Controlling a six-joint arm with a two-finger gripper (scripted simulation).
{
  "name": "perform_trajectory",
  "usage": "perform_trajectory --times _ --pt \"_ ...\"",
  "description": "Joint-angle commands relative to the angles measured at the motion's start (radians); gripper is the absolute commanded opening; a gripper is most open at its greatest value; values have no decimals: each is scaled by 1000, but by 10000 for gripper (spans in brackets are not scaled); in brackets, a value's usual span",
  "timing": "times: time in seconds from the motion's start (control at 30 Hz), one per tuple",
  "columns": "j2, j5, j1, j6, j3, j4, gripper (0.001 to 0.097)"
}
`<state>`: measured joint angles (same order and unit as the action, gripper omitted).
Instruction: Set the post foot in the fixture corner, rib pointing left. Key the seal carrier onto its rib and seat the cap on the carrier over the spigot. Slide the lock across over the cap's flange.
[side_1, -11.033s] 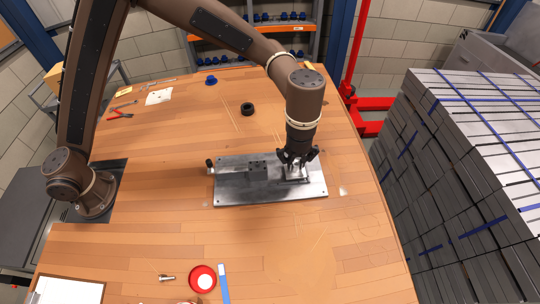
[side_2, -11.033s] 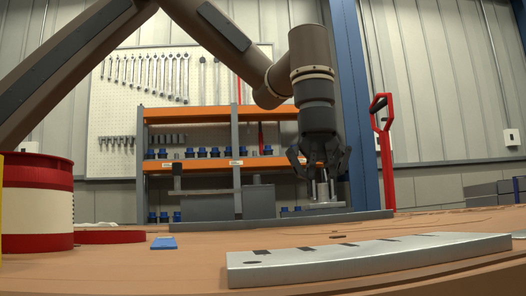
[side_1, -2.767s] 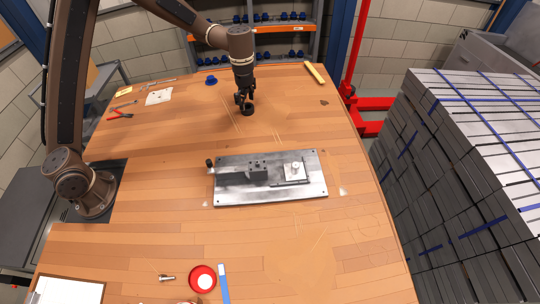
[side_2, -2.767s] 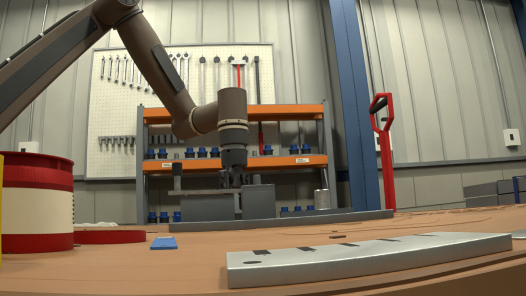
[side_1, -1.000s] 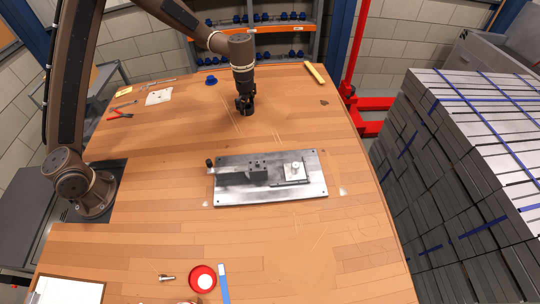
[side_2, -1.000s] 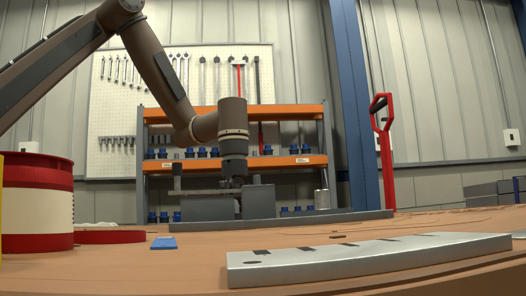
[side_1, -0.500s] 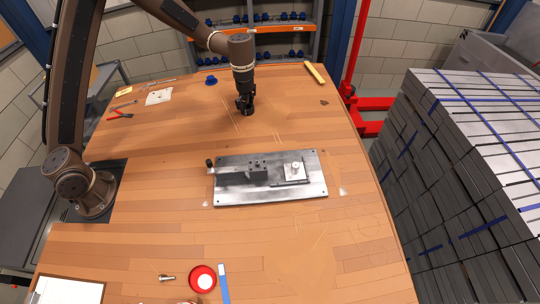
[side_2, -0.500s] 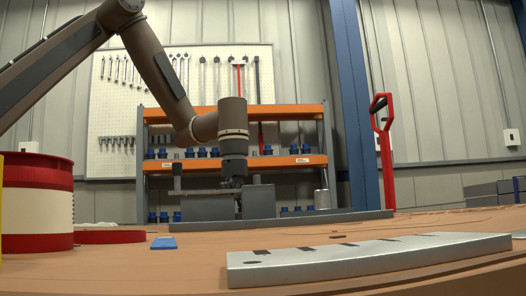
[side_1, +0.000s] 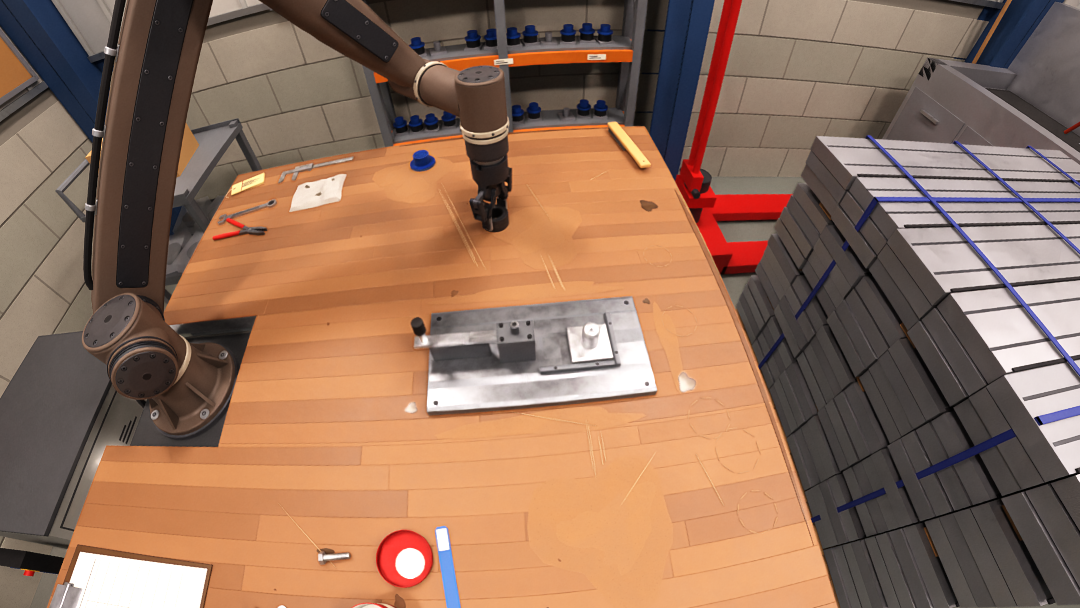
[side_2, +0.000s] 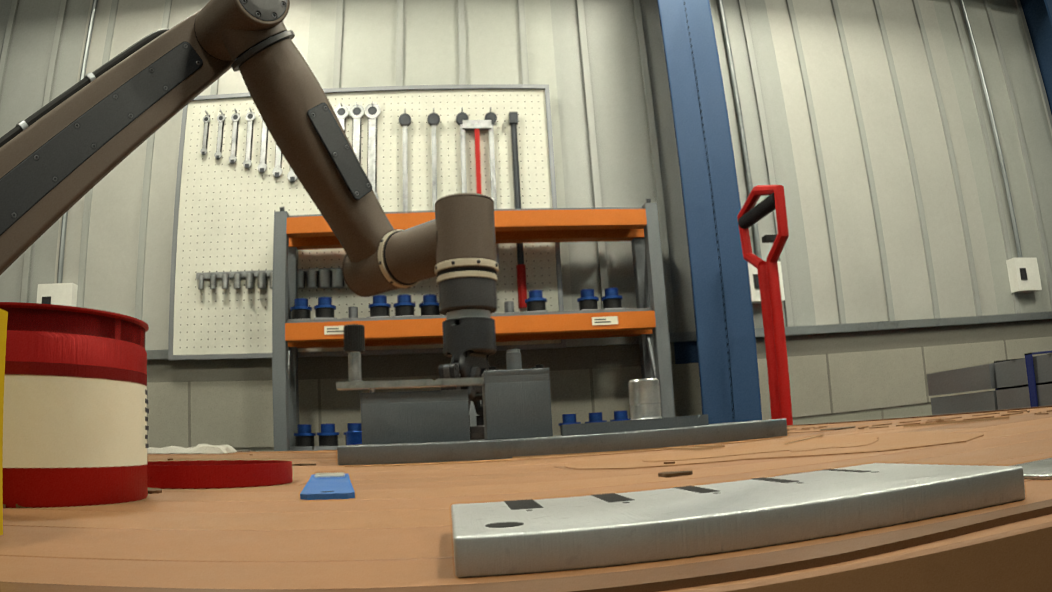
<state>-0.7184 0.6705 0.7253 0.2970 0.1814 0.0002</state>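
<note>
On the far middle of the wooden bench, my gripper (side_1: 493,220) points straight down at the table top and is closed around a small dark ring-shaped part, the seal carrier (side_1: 496,221). Nearer the camera lies the steel fixture plate (side_1: 538,353). The post foot (side_1: 590,344) with its upright silver spigot sits in the plate's right-hand corner. The lock bar (side_1: 461,344), with its black knob (side_1: 417,326), rests on the plate's left side beside a dark guide block (side_1: 515,340). A blue cap (side_1: 422,160) stands on the bench to the left of and behind my gripper.
Behind the bench stands an orange shelf rack (side_2: 471,324) with blue caps, and a red pallet jack (side_1: 710,189) at the right. Pliers (side_1: 239,229), a wrench and a white cloth (side_1: 317,190) lie at far left. A red tape roll (side_1: 406,557) and bolt (side_1: 332,557) lie at the near edge.
</note>
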Motion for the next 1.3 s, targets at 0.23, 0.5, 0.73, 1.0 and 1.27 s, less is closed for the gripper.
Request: perform_trajectory --times 0.23,0.5,0.73,1.0,1.27 --pt "-1 -1 0 0 0 -1 80" --pt "-1 -1 0 0 1 -1 80" --pt "6 8 0 0 -3 0 80" --pt "21 29 0 0 -10 0 80" --pt "32 46 0 0 -16 0 80"
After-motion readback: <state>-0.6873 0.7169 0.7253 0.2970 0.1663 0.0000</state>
